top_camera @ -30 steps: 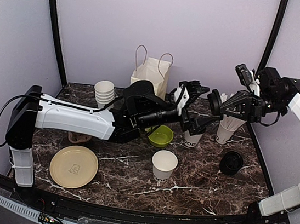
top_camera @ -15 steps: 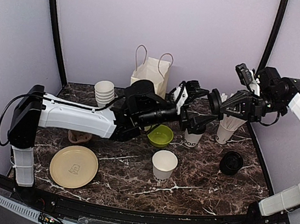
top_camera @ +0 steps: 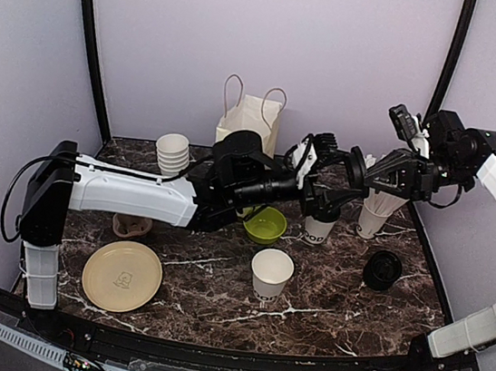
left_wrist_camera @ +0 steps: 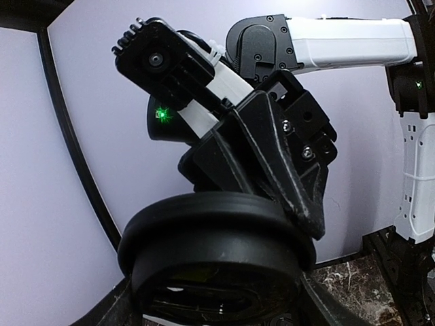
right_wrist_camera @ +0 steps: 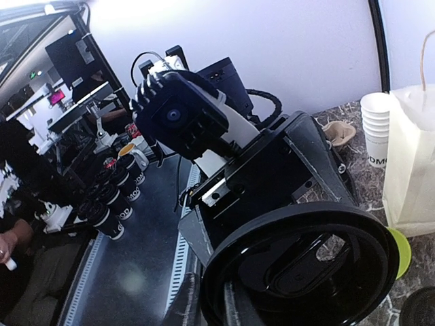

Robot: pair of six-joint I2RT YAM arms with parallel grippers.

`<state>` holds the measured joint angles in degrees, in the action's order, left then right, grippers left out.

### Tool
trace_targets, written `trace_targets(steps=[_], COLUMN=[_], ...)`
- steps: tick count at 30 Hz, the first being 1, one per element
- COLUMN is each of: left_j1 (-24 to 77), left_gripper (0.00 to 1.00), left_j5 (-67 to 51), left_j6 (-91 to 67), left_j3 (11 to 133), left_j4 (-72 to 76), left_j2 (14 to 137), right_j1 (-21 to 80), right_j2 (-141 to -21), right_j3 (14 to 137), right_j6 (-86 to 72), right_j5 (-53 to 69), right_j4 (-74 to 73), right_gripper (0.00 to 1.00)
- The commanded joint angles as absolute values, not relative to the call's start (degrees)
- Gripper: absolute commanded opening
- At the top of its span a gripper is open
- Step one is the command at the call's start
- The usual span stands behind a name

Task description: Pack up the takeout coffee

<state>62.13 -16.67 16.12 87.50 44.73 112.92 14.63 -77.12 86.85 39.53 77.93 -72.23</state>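
Mid-frame in the top view, the right hand (left_wrist_camera: 302, 204) pinches the black plastic lid (right_wrist_camera: 299, 272) by its rim. The left hand (top_camera: 321, 172) stands part open around it, contact unclear. The white lettered paper cup (top_camera: 319, 229) stands on the desk (top_camera: 217, 282) just below. Best to seat the lid level, pressing evenly.

Takeout coffee cup (top_camera: 319, 229) white, dark lettering; lid (left_wrist_camera: 217, 231) black. Bowl (top_camera: 266, 225) lime green, plate (top_camera: 122, 276) beige, paper bag (top_camera: 249, 120) cream, table (top_camera: 214, 302) dark marble, white veins.
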Motion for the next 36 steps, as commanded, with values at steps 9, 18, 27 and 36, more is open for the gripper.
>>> trace_targets(steps=[9, 18, 27, 36], left_j1=[61.9, 61.9, 61.9, 62.0], left_gripper=[0.7, 0.66, 0.65, 0.64], left_j5=[-9.2, -3.9, -1.2, -2.2], left_j6=[10.9, 7.6, 5.8, 4.6], left_j3=[94.2, 109.2, 122.7, 123.2], left_j4=[4.2, -40.1, -62.6, -65.3], left_j2=[102.1, 105.8, 115.6, 119.1], right_j1=[11.9, 11.8, 15.9, 17.7], right_j2=[-69.6, -69.4, -75.7, -79.2], right_j3=[82.4, 67.3, 61.5, 58.1], right_j6=[30.3, 18.6, 18.2, 18.9], right_j5=[56.6, 38.7, 46.6, 54.3], right_j4=[-61.6, -43.4, -40.1, -39.8], right_gripper=[0.71, 0.69, 0.64, 0.66])
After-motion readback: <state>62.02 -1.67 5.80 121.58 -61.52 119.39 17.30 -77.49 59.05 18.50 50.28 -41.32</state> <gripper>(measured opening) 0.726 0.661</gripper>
